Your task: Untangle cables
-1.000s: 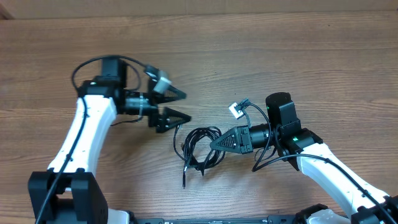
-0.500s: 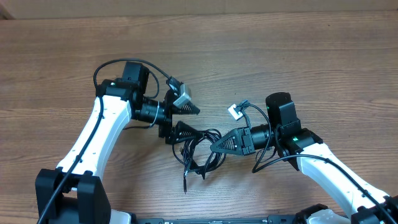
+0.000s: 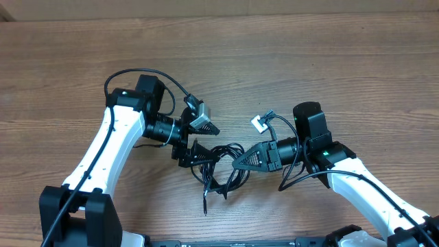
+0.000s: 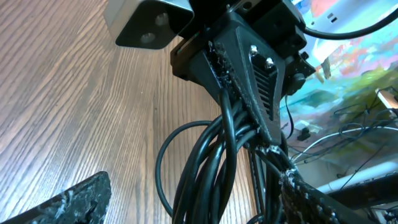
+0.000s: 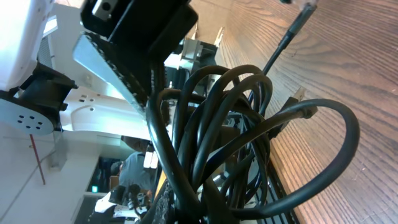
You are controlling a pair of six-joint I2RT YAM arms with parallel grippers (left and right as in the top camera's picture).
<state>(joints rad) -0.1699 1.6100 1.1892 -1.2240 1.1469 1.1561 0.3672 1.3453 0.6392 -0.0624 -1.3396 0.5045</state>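
The cables (image 3: pixel 221 166) are a small coil of thin black cords held above the wooden table by my right gripper, with one strand ending in a plug (image 3: pixel 204 204) toward the front. My right gripper (image 3: pixel 237 162) is shut on the coil's right side. In the right wrist view the loops (image 5: pixel 217 137) fan out from its fingertips at the bottom edge. My left gripper (image 3: pixel 210 141) stands open at the coil's upper left. In the left wrist view the cords (image 4: pixel 211 168) run between its two fingers (image 4: pixel 68 202), touching neither pad that I can see.
The right arm's own thicker wire with a white connector (image 3: pixel 259 122) loops just right of the coil. The two grippers face each other a few centimetres apart. Bare wooden table (image 3: pixel 288 62) lies behind and to both sides.
My left arm has swung right to the coil, and its fingers now straddle the cords. The right gripper and the coil have stayed in place.
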